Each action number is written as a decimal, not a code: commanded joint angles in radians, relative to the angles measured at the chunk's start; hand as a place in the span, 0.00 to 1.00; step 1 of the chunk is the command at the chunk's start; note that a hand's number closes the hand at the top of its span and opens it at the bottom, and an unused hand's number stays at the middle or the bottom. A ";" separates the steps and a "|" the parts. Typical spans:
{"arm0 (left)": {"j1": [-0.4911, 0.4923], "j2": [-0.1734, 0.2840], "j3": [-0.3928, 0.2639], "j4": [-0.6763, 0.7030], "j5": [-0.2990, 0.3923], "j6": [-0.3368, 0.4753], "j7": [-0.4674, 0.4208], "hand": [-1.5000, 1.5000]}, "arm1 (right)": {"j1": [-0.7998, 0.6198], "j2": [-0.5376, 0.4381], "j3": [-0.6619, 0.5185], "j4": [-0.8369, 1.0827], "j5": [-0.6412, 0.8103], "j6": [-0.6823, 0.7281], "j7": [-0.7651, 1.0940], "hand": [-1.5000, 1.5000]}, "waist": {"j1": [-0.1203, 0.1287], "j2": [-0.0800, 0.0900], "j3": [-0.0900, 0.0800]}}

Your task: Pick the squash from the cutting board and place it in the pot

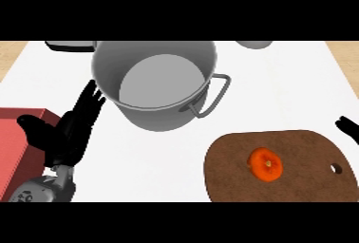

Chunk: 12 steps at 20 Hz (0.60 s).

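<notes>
no readable text, labels, brands, numbers or signs appear on anything here.

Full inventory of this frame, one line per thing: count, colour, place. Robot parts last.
pot: 1, grey metal, side handle showing, nothing visible inside, upper centre of counter
cutting board: 1, dark brown, hole near its right end, lower right
squash: 1, orange, on the cutting board
red box-like object: 1, red, left edge, partly cut off
dark object: 1, black and grey, top left behind the pot, mostly cut off
pale object: 1, light grey, top edge right of the pot, cut off
counter: 1, white
left hand: 1, black, fingers straight, left of the pot
right hand: 1, black, only a tip at the right edge
</notes>
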 commanded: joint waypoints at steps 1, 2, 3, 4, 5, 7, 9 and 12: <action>-0.015 0.000 0.021 0.005 0.005 -0.035 0.005 0.50 | -0.149 0.011 -0.002 0.060 -0.092 0.069 0.145 0.00 | 0.010 0.003 0.001; -0.023 -0.002 0.033 -0.011 -0.001 -0.020 0.043 0.50 | -0.117 0.054 0.059 0.043 -0.005 0.067 0.148 0.00 | 0.004 0.001 0.001; 0.008 -0.024 0.010 0.021 -0.019 -0.029 -0.004 0.50 | -0.099 0.075 0.088 -0.002 0.019 0.068 0.184 0.00 | -0.001 0.001 0.001; 0.010 -0.016 0.022 -0.006 -0.017 -0.027 0.002 0.50 | -0.158 0.080 0.133 0.035 0.024 0.076 0.223 0.00 | 0.008 0.002 0.001; -0.033 -0.021 0.026 0.025 -0.016 -0.030 0.018 0.50 | -0.219 0.103 0.203 0.012 0.056 0.048 0.311 0.00 | 0.013 0.004 0.000; 0.048 -0.033 0.020 -0.010 -0.018 -0.035 -0.015 0.50 | -0.199 0.134 0.194 0.096 0.036 0.110 0.252 0.00 | 0.009 0.001 0.001; -0.110 -0.037 0.058 0.102 -0.017 -0.039 0.022 0.50 | -0.193 0.126 0.213 0.103 0.050 0.146 0.262 0.00 | -0.005 0.003 0.001; 0.005 -0.050 0.030 0.026 -0.023 -0.050 0.009 0.50 | -0.287 0.168 0.242 0.153 0.079 0.189 0.340 0.00 | 0.006 0.001 0.001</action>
